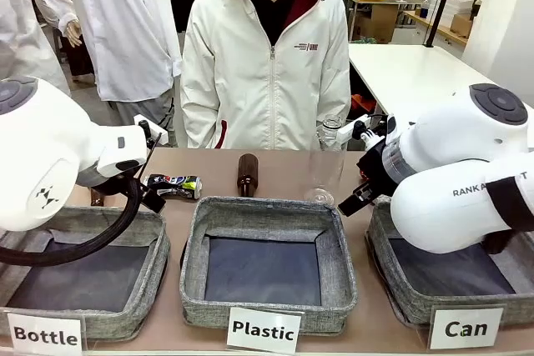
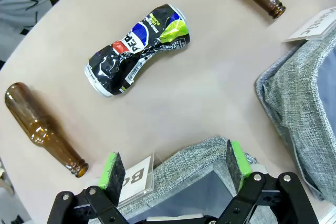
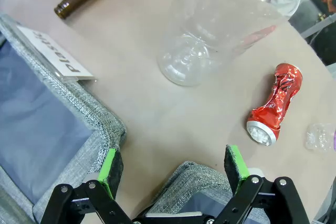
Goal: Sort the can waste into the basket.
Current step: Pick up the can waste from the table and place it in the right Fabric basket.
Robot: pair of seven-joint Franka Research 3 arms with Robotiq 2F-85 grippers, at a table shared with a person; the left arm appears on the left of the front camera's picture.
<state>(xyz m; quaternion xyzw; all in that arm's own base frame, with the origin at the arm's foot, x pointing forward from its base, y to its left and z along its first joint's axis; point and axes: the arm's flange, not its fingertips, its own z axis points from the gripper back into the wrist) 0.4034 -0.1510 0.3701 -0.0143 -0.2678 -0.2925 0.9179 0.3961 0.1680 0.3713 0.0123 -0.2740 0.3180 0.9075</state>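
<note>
while the left end effector (image 2: pixel 173 163) and the right end effector (image 3: pixel 172 163) are held wide and empty, the black can (image 2: pixel 137 50) is seen on the surface (image 2: pixel 220 87) between two brown bottles (image 2: pixel 42 127), and the red can (image 3: pixel 275 103) near a clear bottle (image 3: pixel 220 19), both outside the basket (image 1: pixel 390 277).

Black can (image 2: pixel 137 50): black, printed in blue, white, red and lime green.
Red can (image 3: pixel 275 103): shiny red, silver-ended.
Can basket (image 1: pixel 400 293): grey weave; base seemingly dark blue-grey; white label lettered in black.
Glass bottles (image 2: pixel 44 127): brown.
</note>
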